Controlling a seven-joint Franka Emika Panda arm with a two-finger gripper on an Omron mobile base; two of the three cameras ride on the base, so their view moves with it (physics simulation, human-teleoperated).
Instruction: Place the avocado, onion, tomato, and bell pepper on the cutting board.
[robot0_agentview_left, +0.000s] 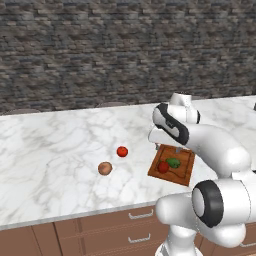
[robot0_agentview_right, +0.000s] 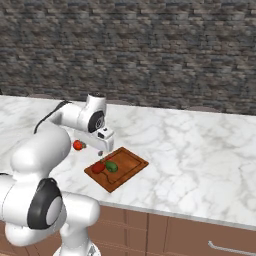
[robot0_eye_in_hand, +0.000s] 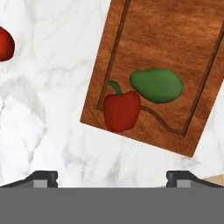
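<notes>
Below the hand, in the hand view, the two dark fingertips (robot0_eye_in_hand: 43, 177) stand spread wide apart with nothing between them, hanging over bare marble just off one edge of the cutting board (robot0_eye_in_hand: 175, 48). On the board, near that edge, the red bell pepper (robot0_eye_in_hand: 121, 110) and the avocado (robot0_eye_in_hand: 156, 85) lie side by side, touching or nearly so, both clear of the jaws; the pepper overlaps the groove. The gripper (robot0_agentview_right: 101, 145) hovers above the board's left corner in the right base view. Left of the board the counter (robot0_agentview_left: 50, 145) runs wide and open, and there the tomato (robot0_agentview_left: 122, 151) and the onion (robot0_agentview_left: 104, 168) sit on the marble, near each other and well apart from the board, the onion closer to the counter's front edge. From the right base view the arm hides the onion, while the left base view shows both. Beyond the counter rises a dark stone wall (robot0_agentview_left: 100, 45).
</notes>
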